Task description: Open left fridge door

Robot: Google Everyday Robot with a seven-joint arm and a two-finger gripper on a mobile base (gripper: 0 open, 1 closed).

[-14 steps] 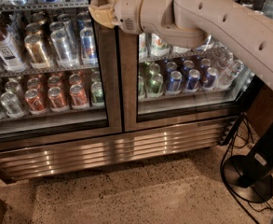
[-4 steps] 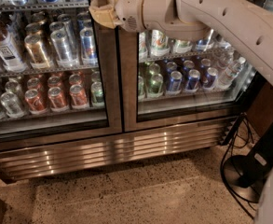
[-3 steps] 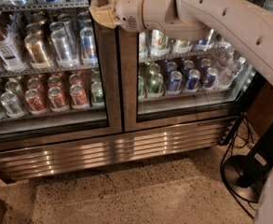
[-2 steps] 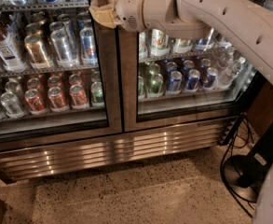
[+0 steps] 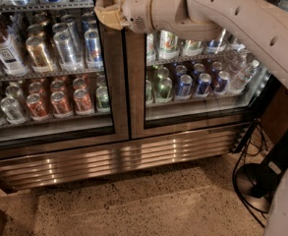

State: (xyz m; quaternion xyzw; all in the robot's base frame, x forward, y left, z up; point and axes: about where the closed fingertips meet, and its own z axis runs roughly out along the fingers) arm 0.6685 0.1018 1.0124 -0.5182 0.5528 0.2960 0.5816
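At upper centre, the gripper [image 5: 109, 14] is sitting at the inner steel edge of the left fridge door [image 5: 115, 92], likely seeking a pulling hold; whether it is gripping, I cannot tell. The door is sitting shut across the frame's left half.

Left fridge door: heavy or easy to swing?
Probably heavy: the left door is tall glass in a steel frame. Looks rigid, so likely swings as one piece. The gripper at its upper inner edge should get leverage.

Dimly, warmly lit from inside the fridge [image 5: 133, 127]. Streaked with glare along the base grille [image 5: 114, 160]. Shadowed lower right. Softly lit on the pincer [image 5: 105, 14], up top at mid-fridge.
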